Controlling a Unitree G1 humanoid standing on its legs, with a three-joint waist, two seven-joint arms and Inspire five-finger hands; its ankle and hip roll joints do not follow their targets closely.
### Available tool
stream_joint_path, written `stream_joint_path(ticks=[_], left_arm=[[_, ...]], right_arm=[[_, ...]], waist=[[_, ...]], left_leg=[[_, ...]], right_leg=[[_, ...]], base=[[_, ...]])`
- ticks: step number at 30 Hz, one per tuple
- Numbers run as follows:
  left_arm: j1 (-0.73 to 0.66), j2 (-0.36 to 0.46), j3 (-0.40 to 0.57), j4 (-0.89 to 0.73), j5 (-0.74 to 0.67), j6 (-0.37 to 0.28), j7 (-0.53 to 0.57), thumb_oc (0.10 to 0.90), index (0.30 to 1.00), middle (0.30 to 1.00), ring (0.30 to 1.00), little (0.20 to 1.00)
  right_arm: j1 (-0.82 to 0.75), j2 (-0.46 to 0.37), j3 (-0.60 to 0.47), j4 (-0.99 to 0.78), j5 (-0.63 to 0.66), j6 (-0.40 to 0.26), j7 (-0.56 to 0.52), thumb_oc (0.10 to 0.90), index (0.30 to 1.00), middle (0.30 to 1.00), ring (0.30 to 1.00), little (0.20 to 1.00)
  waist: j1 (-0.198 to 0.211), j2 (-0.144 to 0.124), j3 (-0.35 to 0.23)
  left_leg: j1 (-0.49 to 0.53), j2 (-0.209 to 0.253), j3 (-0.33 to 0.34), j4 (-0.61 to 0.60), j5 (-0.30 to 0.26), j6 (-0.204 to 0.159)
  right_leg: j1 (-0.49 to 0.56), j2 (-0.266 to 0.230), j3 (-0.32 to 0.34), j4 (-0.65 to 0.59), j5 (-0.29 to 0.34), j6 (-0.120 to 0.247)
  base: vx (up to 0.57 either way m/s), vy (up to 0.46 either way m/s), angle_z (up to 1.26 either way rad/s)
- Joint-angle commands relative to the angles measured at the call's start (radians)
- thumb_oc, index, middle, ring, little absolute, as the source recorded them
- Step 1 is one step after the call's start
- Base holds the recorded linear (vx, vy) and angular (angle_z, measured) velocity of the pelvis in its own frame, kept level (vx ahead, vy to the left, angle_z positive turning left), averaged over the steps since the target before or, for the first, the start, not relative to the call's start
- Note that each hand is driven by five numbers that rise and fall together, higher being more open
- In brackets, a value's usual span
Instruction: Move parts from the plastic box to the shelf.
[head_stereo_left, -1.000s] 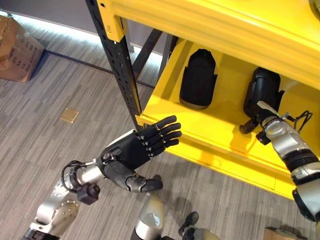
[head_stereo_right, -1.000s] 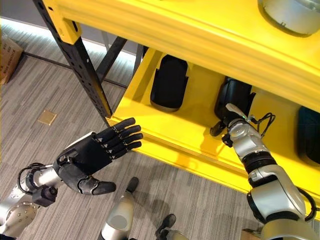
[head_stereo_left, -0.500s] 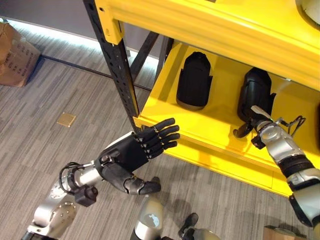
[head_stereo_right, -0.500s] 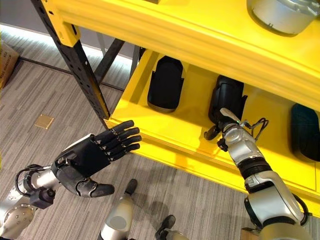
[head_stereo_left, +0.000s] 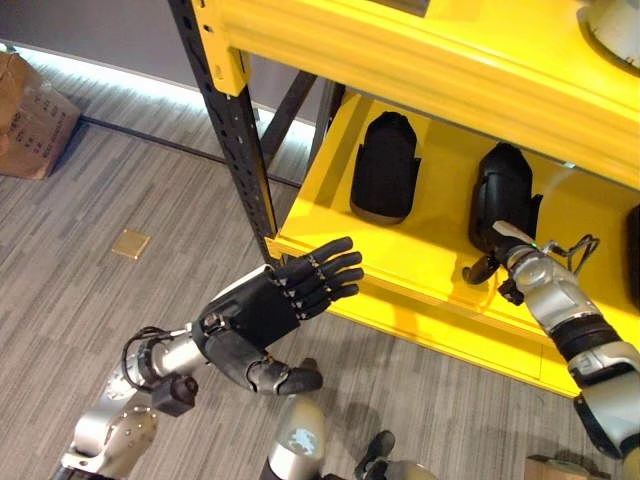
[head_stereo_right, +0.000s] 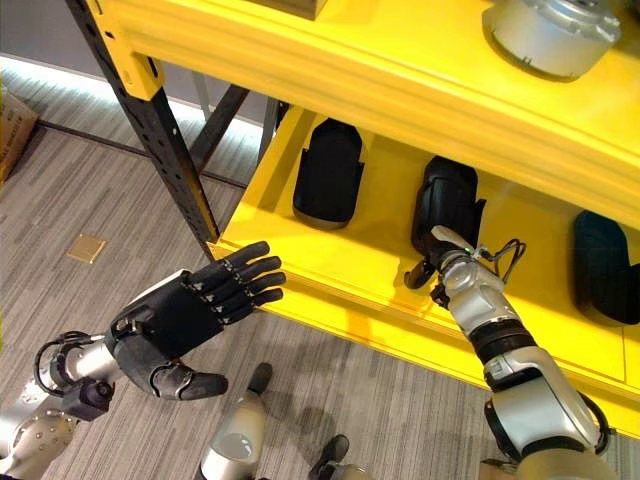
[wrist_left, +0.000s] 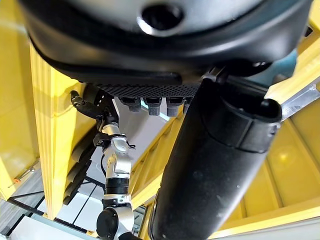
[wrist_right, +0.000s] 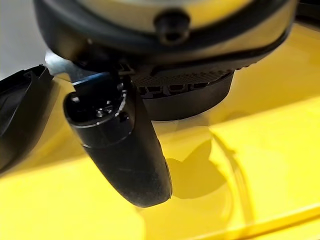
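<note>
**Right hand draws back from the part on the shelf**

Right eye view: the right hand (head_stereo_right: 432, 268) sits at the near base of the middle black part (head_stereo_right: 447, 203) on the yellow shelf (head_stereo_right: 350, 262). Compared with a second ago, the arm has eased toward the front edge while the part stays standing by the back. I cannot tell whether the fingers grip it; the wrist view shows the thumb clear of it. That looks like a placement done. A second black part (head_stereo_right: 327, 172) stands toward the shelf's left end. The left hand (head_stereo_left: 270, 305) hovers spread and empty just off the front-left corner.
</note>
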Motion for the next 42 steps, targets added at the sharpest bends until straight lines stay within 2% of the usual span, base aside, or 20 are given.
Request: stream_joint_path(ticks=[1,12,17,19,22,26,29,32,35,37,42], left_arm=[[0.030,-0.047,0.056,-0.103,-0.017,-0.060,-0.048,0.900,1.000,1.000,1.000,1.000],[0.036,-0.057,0.053,-0.103,-0.005,-0.069,-0.056,0.900,1.000,1.000,1.000,1.000],[0.028,-0.061,0.040,-0.097,-0.022,-0.055,-0.057,0.900,1.000,1.000,1.000,1.000],[0.023,-0.063,0.038,-0.092,-0.021,-0.062,-0.051,0.900,1.000,1.000,1.000,1.000],[0.022,-0.068,0.035,-0.093,-0.020,-0.070,-0.046,0.900,1.000,1.000,1.000,1.000],[0.023,-0.065,0.027,-0.083,-0.032,-0.089,-0.046,0.900,1.000,1.000,1.000,1.000],[0.023,-0.064,0.020,-0.077,-0.057,-0.091,-0.053,0.900,1.000,1.000,1.000,1.000],[0.026,-0.065,0.017,-0.073,-0.076,-0.098,-0.062,0.900,1.000,1.000,1.000,1.000],[0.027,-0.060,0.010,-0.073,-0.088,-0.107,-0.064,0.900,1.000,1.000,1.000,1.000],[0.029,-0.049,0.002,-0.073,-0.112,-0.117,-0.063,0.900,1.000,1.000,1.000,1.000],[0.057,-0.030,-0.004,-0.085,-0.155,-0.153,-0.062,0.900,1.000,1.000,1.000,1.000]], right_arm=[[0.064,0.020,0.065,0.003,0.019,0.038,0.101,0.900,1.000,1.000,1.000,1.000],[0.115,0.048,0.049,-0.094,-0.026,0.081,0.107,0.900,1.000,1.000,1.000,1.000],[0.100,0.057,0.042,-0.075,-0.004,0.062,0.007,0.900,1.000,1.000,1.000,1.000],[0.093,0.059,0.037,-0.066,-0.018,0.053,0.003,0.900,1.000,1.000,1.000,1.000],[0.097,0.053,0.024,-0.079,-0.018,0.020,-0.091,0.900,1.000,1.000,1.000,1.000],[0.072,0.051,-0.016,-0.071,-0.050,-0.053,-0.311,0.900,1.000,1.000,1.000,1.000],[0.058,0.046,-0.039,-0.053,-0.051,-0.103,-0.395,0.900,1.000,1.000,1.000,1.000],[0.050,0.038,-0.070,-0.043,-0.116,-0.163,-0.524,0.900,1.000,1.000,1.000,1.000],[0.041,0.022,-0.085,-0.017,-0.163,-0.214,-0.609,0.900,1.000,1.000,1.000,1.000],[0.037,0.007,-0.091,-0.008,-0.212,-0.270,-0.689,0.900,1.000,1.000,1.000,1.000],[0.074,-0.022,-0.092,-0.084,-0.287,-0.360,-0.749,0.900,1.000,1.000,1.000,1.000]], waist=[[-0.024,-0.001,-0.043],[-0.039,0.002,-0.066],[-0.044,0.009,-0.072],[-0.045,0.010,-0.073],[-0.048,0.015,-0.074],[-0.052,0.030,-0.080],[-0.052,0.043,-0.083],[-0.053,0.062,-0.087],[-0.054,0.076,-0.091],[-0.055,0.090,-0.096],[-0.069,0.114,-0.104]], left_leg=[[-0.017,-0.034,0.001,0.001,-0.072,0.046],[-0.005,-0.031,0.014,0.007,-0.075,0.044],[-0.003,-0.031,0.019,0.007,-0.077,0.044],[-0.004,-0.031,0.020,0.009,-0.077,0.044],[-0.004,-0.031,0.019,0.009,-0.078,0.045],[-0.004,-0.030,0.022,0.006,-0.077,0.046],[-0.007,-0.033,0.020,0.007,-0.077,0.047],[-0.009,-0.038,0.017,0.007,-0.078,0.050],[-0.011,-0.042,0.016,0.010,-0.081,0.051],[-0.013,-0.046,0.016,0.014,-0.084,0.053],[-0.009,-0.051,0.018,0.020,-0.089,0.056]], right_leg=[[-0.044,0.044,-0.036,0.084,-0.030,-0.038],[-0.033,0.040,-0.025,0.077,-0.028,-0.033],[-0.031,0.038,-0.020,0.069,-0.025,-0.032],[-0.033,0.038,-0.019,0.070,-0.025,-0.032],[-0.036,0.037,-0.016,0.072,-0.025,-0.032],[-0.040,0.037,-0.010,0.073,-0.027,-0.033],[-0.045,0.035,-0.008,0.077,-0.029,-0.034],[-0.050,0.031,-0.006,0.078,-0.032,-0.036],[-0.056,0.026,-0.005,0.080,-0.034,-0.037],[-0.060,0.022,-0.006,0.085,-0.038,-0.038],[-0.066,0.012,-0.002,0.094,-0.044,-0.037]], base=[[0.00,0.000,0.00],[0.00,0.001,-0.02],[-0.02,0.019,-0.07],[-0.01,0.007,-0.02],[0.00,0.000,0.00],[-0.01,0.035,-0.04],[-0.01,0.051,-0.01],[-0.01,0.059,-0.01],[-0.02,0.062,-0.03],[0.00,0.081,-0.02],[0.01,0.074,0.00]])
